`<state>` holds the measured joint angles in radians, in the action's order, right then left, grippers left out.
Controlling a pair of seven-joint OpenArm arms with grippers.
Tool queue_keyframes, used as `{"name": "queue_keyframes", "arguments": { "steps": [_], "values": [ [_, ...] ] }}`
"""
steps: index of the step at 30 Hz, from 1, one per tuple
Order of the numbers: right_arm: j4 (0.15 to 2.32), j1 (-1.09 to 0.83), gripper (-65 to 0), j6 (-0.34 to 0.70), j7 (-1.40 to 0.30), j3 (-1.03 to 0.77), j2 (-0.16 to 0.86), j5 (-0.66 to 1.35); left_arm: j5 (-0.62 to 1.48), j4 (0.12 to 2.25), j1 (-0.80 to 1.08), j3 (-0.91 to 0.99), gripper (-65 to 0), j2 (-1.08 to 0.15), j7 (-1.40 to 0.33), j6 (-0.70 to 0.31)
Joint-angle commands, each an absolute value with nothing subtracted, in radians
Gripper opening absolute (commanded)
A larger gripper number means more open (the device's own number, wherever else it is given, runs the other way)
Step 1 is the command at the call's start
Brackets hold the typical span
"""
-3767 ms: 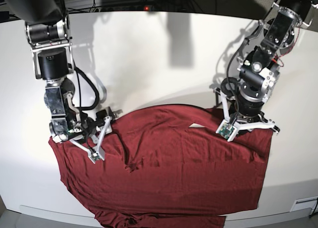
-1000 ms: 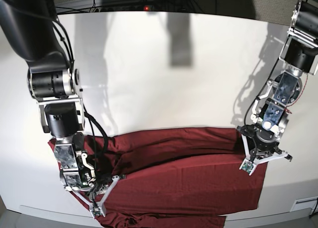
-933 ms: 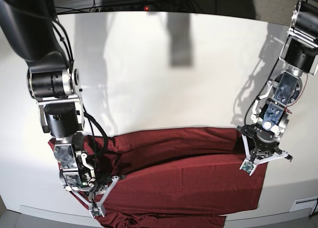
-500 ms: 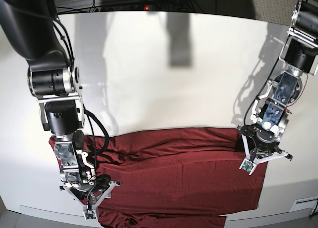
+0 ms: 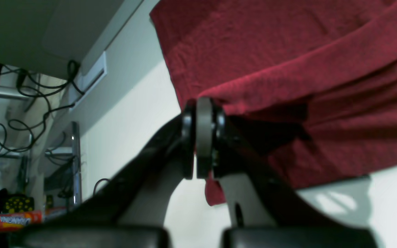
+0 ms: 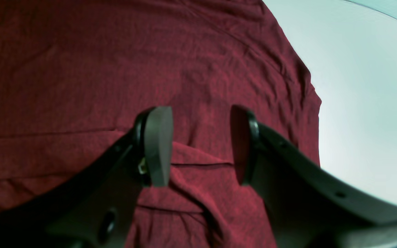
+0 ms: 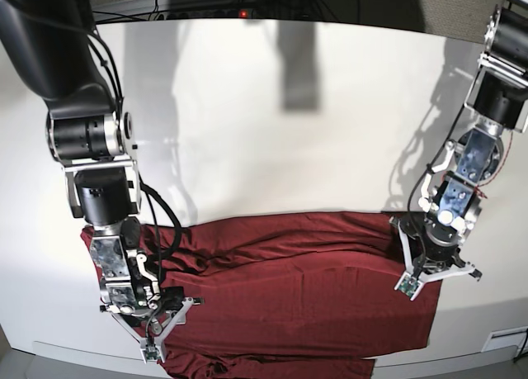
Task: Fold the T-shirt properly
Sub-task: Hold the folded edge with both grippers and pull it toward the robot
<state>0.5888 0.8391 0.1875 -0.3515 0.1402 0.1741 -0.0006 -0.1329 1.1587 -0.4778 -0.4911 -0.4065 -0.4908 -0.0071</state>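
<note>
The maroon T-shirt (image 7: 297,288) lies folded over itself in a wide band along the table's front edge, and its lower part hangs over that edge. In the base view's right, my left gripper (image 7: 436,267) is shut on the shirt's right corner. The left wrist view shows its pads (image 5: 203,137) pressed together at a raised fold of the T-shirt (image 5: 288,51). My right gripper (image 7: 161,321) hovers at the shirt's left end. In the right wrist view it stands open (image 6: 198,144) just above the wrinkled T-shirt (image 6: 81,69), with nothing between its fingers (image 6: 157,144).
The white table (image 7: 289,131) stretches bare behind the shirt. Past the table's right side, the left wrist view shows dark cables (image 5: 29,89), a white panel (image 5: 91,74) and an orange can (image 5: 16,220). Both arm bases rise at the rear corners.
My right gripper has opened and let go of the shirt's left end, which now lies flat. The left arm has shifted slightly forward, still shut on the right corner.
</note>
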Motion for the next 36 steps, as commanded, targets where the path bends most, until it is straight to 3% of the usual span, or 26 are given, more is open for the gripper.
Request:
{"name": "queue_keyframes", "arguments": {
  "steps": [1,5,8,11,20,26,36],
  "values": [
    [0.606,0.883,-37.4,0.182,-0.331,0.138,0.177,-0.001,-0.145,1.153,-0.522,-0.485,-65.0,-0.413,-0.469,0.006],
    [0.606,0.883,-37.4,0.182,-0.331,0.138,0.177,-0.001,-0.146,1.077,-0.566,-0.485,-65.0,-0.414,-0.446,0.006],
    [0.606,0.883,-37.4,0.182,-0.33,0.138,0.177,-0.001,-0.149,1.052,-0.579,-0.485,-41.7,-0.413,-0.401,0.006],
    [0.606,0.883,-37.4,0.182,-0.329,0.138,0.177,-0.001,-0.148,1.049,-0.58,-0.485,-31.9,-0.413,-0.382,0.006],
    [0.606,0.883,-37.4,0.182,-0.33,0.138,0.177,0.005,-0.144,1.048,-0.582,-0.485,-31.7,-0.413,-0.366,0.006],
    [0.606,0.844,-37.4,0.187,-0.357,0.138,0.194,-0.001,0.17,1.049,-0.582,-0.485,-31.8,-0.405,-0.407,0.005],
    [0.606,0.682,-37.4,0.211,-0.257,0.138,0.261,0.002,0.192,0.908,-0.582,-0.384,-31.8,-0.229,-0.418,0.011]
  ]
}}
